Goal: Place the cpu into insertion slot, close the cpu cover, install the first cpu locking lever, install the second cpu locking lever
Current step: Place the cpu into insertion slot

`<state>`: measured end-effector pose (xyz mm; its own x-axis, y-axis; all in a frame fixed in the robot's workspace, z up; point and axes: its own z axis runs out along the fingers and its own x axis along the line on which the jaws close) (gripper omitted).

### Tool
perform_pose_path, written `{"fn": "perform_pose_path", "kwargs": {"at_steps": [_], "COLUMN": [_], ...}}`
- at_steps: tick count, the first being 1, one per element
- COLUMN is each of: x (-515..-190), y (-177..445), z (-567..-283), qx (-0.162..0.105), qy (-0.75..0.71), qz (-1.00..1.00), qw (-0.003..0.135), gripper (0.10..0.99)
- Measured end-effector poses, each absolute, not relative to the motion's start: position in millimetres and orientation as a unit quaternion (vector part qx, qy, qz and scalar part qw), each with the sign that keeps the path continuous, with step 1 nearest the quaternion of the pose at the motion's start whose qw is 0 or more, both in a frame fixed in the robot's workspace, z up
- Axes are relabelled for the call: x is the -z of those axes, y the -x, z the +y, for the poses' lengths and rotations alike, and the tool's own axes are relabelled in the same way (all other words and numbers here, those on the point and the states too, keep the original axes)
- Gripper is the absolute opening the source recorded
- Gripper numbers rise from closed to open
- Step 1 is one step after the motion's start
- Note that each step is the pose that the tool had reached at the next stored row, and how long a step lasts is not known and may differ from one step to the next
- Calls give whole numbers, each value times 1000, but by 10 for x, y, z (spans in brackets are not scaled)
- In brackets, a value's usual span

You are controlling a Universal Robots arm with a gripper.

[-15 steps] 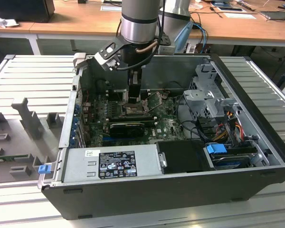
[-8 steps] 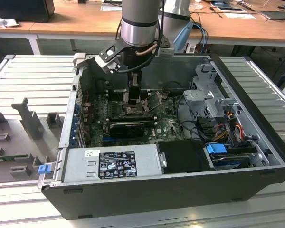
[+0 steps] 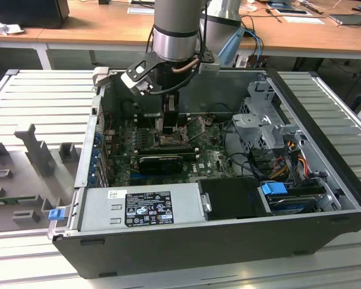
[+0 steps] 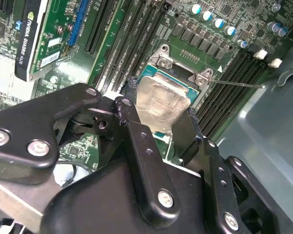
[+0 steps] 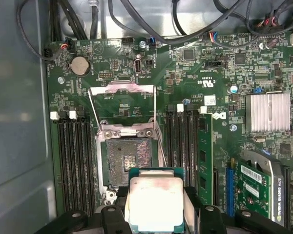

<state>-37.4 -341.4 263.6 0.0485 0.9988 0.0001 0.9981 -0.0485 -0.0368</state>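
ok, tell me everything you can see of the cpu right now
The cpu is a flat square chip: dull, smudged silvery metal top on a thin green edge. The gripper holds it by two opposite sides between black fingers. It hangs over the board near the empty slot, not seated; the cover is open.

Light: bright, even room light from above.
Glare: pale sheen on the cpu top, gripped in the pincer, in the first wrist view.
Shadow: computer case interior below the pincer is dim.
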Motion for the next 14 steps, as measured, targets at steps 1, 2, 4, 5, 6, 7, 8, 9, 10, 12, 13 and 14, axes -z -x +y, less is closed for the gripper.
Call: {"fn": "perform_pose_path", "kwargs": {"at_steps": [1, 2, 4, 5, 6, 7, 8, 9, 10, 12, 13, 14], "x": [-2630, -2625, -2615, -2603, -2586, -2566, -2550, -2537, -2526, -2510, -2503, -2494], "y": [374, 374, 374, 372, 367, 359, 352, 347, 344, 342, 341, 341], "z": [-3410, -3407, -3400, -3393, -3383, -3369, -3357, -3346, -3337, -3324, -3317, -3302], "qx": [-13, -13, -13, -13, -13, -13, -13, -13, -13, -13, -13, -13], "qy": [723, 723, 722, 720, 719, 716, 715, 713, 711, 709, 708, 708], "qz": [-690, -691, -692, -693, -695, -697, -699, -701, -703, -705, -706, -706], "qw": [13, 13, 13, 13, 13, 13, 13, 13, 13, 13, 13, 13], "gripper": [529, 529, 529, 529, 529, 529, 529, 529, 529, 529, 529, 529]}}
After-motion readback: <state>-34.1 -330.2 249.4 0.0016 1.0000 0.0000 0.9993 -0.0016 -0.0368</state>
